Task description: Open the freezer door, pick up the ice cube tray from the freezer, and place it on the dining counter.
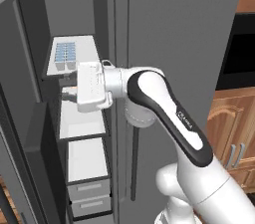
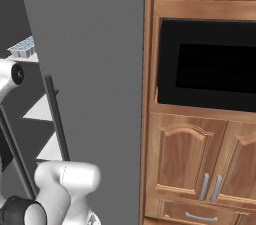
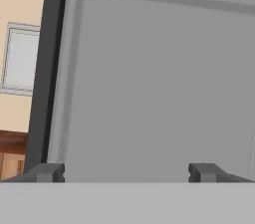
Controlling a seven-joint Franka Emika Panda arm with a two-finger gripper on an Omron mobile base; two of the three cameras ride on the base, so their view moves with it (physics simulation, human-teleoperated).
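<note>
Freezer door (image 1: 20, 118) stands swung open at the left of the left base view, its inner face turned toward the compartment. Freezer (image 1: 79, 103) interior exposed: white shelves stacked one above another, two grey drawers at the bottom. Ice cube tray (image 1: 65, 53) sits on the uppermost white shelf (image 1: 87, 51), toward its left part, blue cells up; also seen at the far left of the right base view (image 2: 22, 47), on the shelf edge. Gripper (image 1: 69, 93) is outside, in front of the compartment, hand pointing left at the open door's inner face; tray lies above the hand and apart from it, not touched. In the hand view the two dark fingertips (image 3: 47, 172) stand wide apart with nothing between them, facing a flat grey inner panel (image 3: 149, 83); jaws open, empty. Plain grey fridge door (image 1: 179, 68) to the right is shut, its dark vertical handle (image 1: 133, 168) just right of the freezer opening. Wooden cabinets (image 2: 200, 159) and a black built-in oven (image 2: 205, 64) stand right of the fridge
</note>
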